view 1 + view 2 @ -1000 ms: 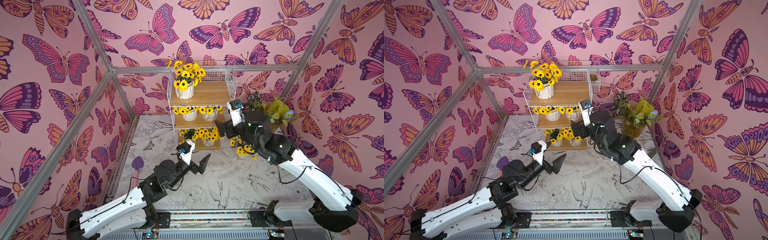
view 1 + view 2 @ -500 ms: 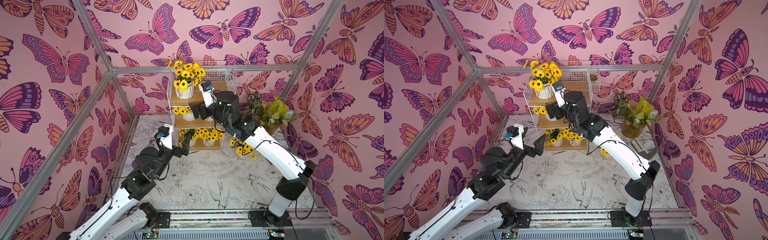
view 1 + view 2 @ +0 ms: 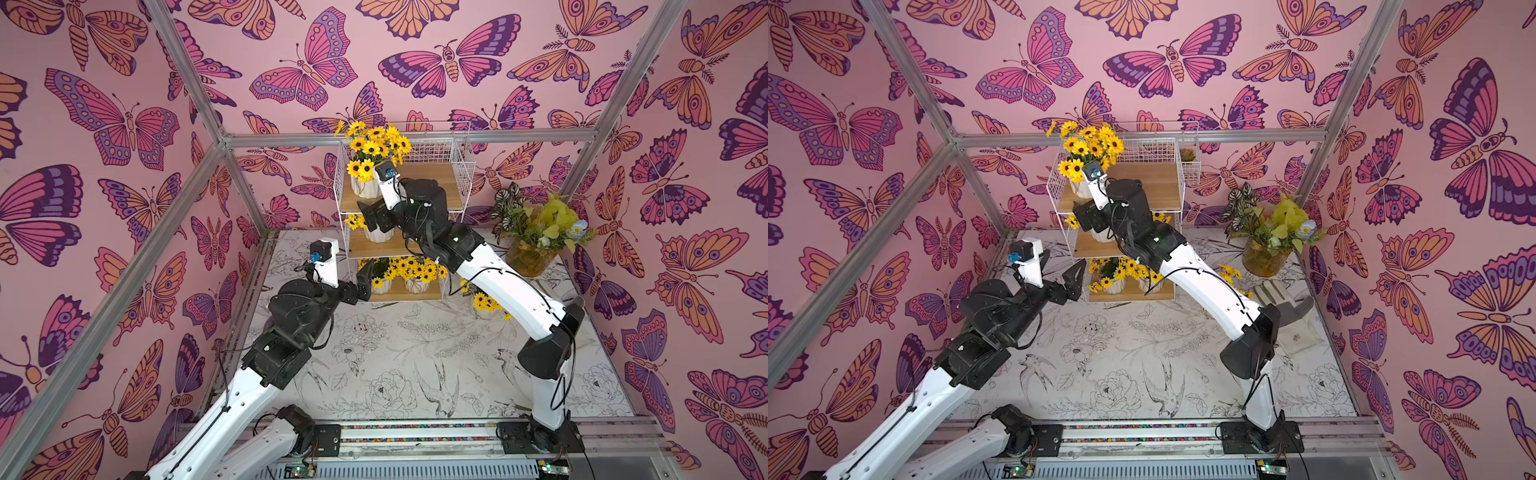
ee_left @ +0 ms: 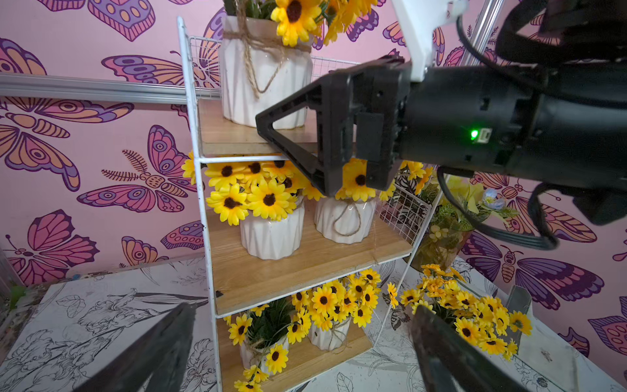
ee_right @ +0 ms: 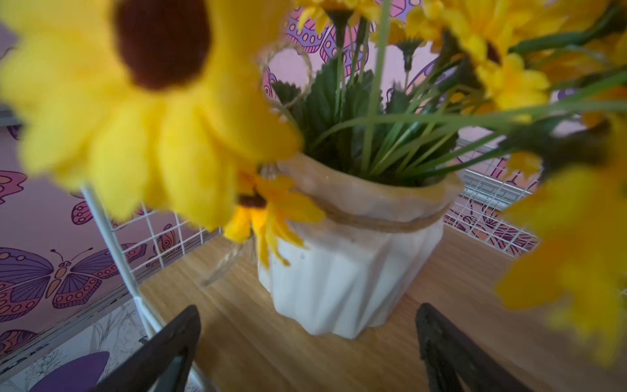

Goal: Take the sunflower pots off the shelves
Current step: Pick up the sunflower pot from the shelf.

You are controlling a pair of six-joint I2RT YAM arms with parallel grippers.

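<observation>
**A:** Far middle of the counter (image 3: 395, 357), the shelves (image 3: 451, 178). Tiers?

**B:** Top pot (image 5: 349, 278) at left end of top board. Middle pots (image 4: 271, 237), a pair side by side. Bottom pots (image 4: 327, 336), likewise. One sunflower bunch (image 3: 484, 301) on the counter just right of the shelves, its pot hidden by the arm.

**A:** Right tool (image 5: 308, 309)?

**B:** Released, jaws wide, level with top pot, just short of touching.

**A:** Left tool (image 4: 303, 309)?

**B:** Released, empty, near-left of the bottom board.

The top-shelf sunflower pot (image 5: 349, 281) looks like smooth white ceramic, bound with rough twine (image 5: 383, 224). The shelves (image 4: 305, 271) are white-coated wire with matt wood-grain boards (image 5: 271, 339).
</observation>
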